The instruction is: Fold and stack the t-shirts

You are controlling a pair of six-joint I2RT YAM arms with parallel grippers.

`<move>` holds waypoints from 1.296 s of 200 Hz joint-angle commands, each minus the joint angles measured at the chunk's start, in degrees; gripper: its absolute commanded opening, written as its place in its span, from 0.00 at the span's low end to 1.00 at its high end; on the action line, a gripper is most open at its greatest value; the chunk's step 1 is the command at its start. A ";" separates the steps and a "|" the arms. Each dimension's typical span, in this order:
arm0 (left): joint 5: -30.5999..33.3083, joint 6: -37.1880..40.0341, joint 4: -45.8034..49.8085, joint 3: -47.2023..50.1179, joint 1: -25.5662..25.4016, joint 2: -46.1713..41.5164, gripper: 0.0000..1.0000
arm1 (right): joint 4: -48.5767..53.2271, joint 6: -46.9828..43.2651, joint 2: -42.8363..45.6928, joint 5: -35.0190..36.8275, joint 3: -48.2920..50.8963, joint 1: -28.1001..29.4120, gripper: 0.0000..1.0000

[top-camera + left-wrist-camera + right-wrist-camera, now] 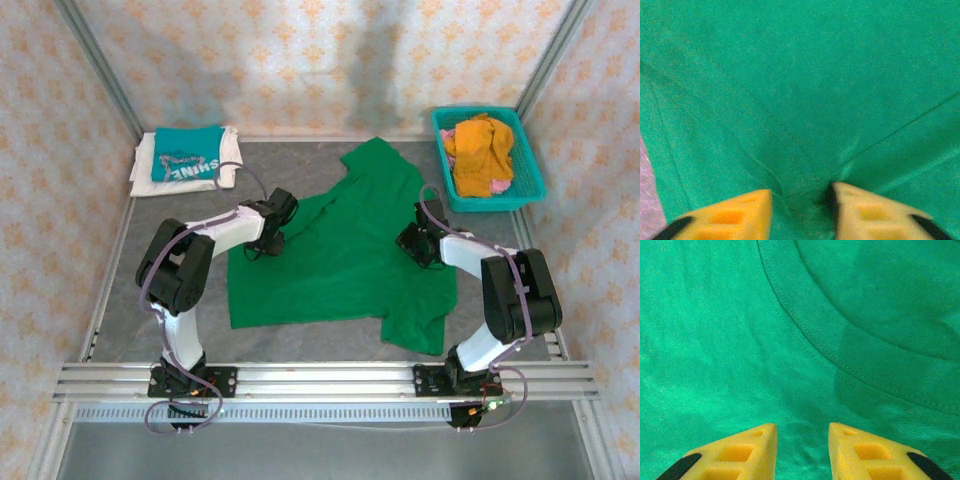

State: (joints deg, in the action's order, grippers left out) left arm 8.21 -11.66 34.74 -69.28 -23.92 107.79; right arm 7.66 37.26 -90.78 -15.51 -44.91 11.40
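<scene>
The green t-shirt point(340, 255) is lying spread open and somewhat askew across the middle of the table point(300, 340), one sleeve pointing toward the far wall and the other trailing toward the near rail; the teal t-shirt point(188, 155) is sitting folded on the white t-shirt point(146, 172) in the far left corner, well apart from it, which suggests the green one is the fold in hand; a basket point(497, 204) holding orange cloth point(478, 148) is standing at the far right. The left gripper point(272, 238) is pressing down near the shirt's left edge, and in its wrist view the yellow fingers point(735, 215) are standing narrowly apart with a pucker of green cloth gathered between them, so it appears to be pinching the fabric; the right gripper point(420, 245) is resting on the right side near the collar point(840, 355), its jaws also narrow, though whether cloth is caught there cannot be told (the fabric between the pads is looking nearly flat). To do this step well, only the left arm is needing a sure pinch, to pull the shirt's far left corner out flat while the right stays put.
</scene>
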 commanded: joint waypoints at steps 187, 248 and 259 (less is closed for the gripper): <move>10.14 5.43 8.85 -45.32 16.00 23.09 0.00 | 1.64 0.54 4.02 1.71 -0.64 -1.36 0.34; 15.73 1.08 11.94 -52.74 16.37 23.05 0.36 | 6.49 -4.03 7.39 4.21 -4.13 -1.12 0.39; 13.92 -0.47 7.91 -44.92 15.98 17.13 0.40 | 9.24 -7.18 6.96 5.82 -7.39 -0.26 0.41</move>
State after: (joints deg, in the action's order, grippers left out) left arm 19.97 -8.51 44.18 -123.09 -7.51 137.29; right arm 11.73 35.86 -85.23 -13.69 -46.30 10.44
